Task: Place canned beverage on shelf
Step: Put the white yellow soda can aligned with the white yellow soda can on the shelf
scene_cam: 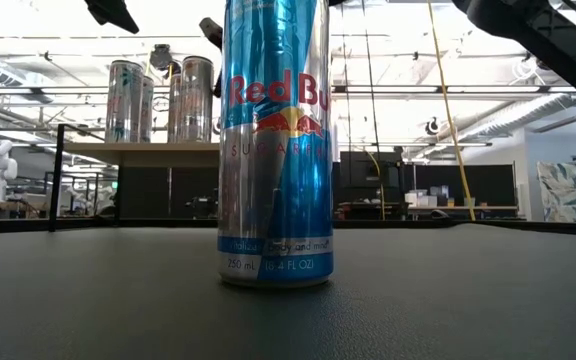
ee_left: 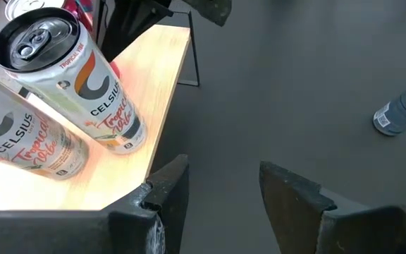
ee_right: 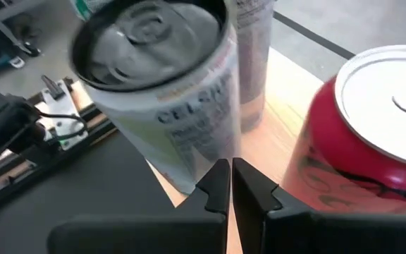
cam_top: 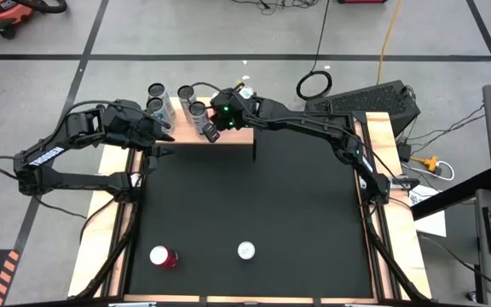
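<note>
R gripper [ee_right: 230,185] fingers pinched together, empty, over the shelf [cam_top: 237,136] among white Celsius cans [ee_right: 168,92] & a red can [ee_right: 358,134]. L gripper [ee_left: 220,194] agape, empty, at shelf's left edge. Looks between placements; next: fetch blue can [scene_cam: 275,140] or red table can [cam_top: 162,257].

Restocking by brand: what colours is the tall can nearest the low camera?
Blue and silver with red lettering, the Red Bull can; low view shows it best.

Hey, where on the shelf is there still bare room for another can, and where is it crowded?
The shelf is crowded at its left end, where cans cluster with the right gripper over them. Bare wood shows toward its right end.
</note>
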You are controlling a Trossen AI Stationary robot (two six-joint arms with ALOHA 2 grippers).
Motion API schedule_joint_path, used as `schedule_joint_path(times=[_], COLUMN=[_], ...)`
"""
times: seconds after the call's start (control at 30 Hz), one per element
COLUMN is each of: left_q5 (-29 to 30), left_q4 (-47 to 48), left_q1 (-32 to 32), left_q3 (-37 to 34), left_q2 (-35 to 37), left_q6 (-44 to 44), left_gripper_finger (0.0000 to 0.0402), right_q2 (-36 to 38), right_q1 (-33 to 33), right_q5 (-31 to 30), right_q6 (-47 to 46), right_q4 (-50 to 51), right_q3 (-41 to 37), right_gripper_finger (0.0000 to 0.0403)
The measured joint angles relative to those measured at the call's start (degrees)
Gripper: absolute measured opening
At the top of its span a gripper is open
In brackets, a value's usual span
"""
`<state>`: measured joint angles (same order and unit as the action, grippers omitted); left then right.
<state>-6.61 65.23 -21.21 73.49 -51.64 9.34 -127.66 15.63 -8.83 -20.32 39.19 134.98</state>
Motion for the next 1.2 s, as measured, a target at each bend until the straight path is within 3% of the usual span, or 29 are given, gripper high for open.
schedule_joint_path(times=[1.2], left_q5=[0.00], left_q4=[-0.09], left_q1=[-0.02], left_q3=[0.00], left_q2=[0.00], left_q6=[-0.04], left_gripper_finger=[0.0178], right_q2=[-2.58], right_q1=[-0.32], right_q5=[1.50], right_q6=[0.39], right_q4=[-10.86], right_q3=[0.02], right_gripper_finger=[0.0000])
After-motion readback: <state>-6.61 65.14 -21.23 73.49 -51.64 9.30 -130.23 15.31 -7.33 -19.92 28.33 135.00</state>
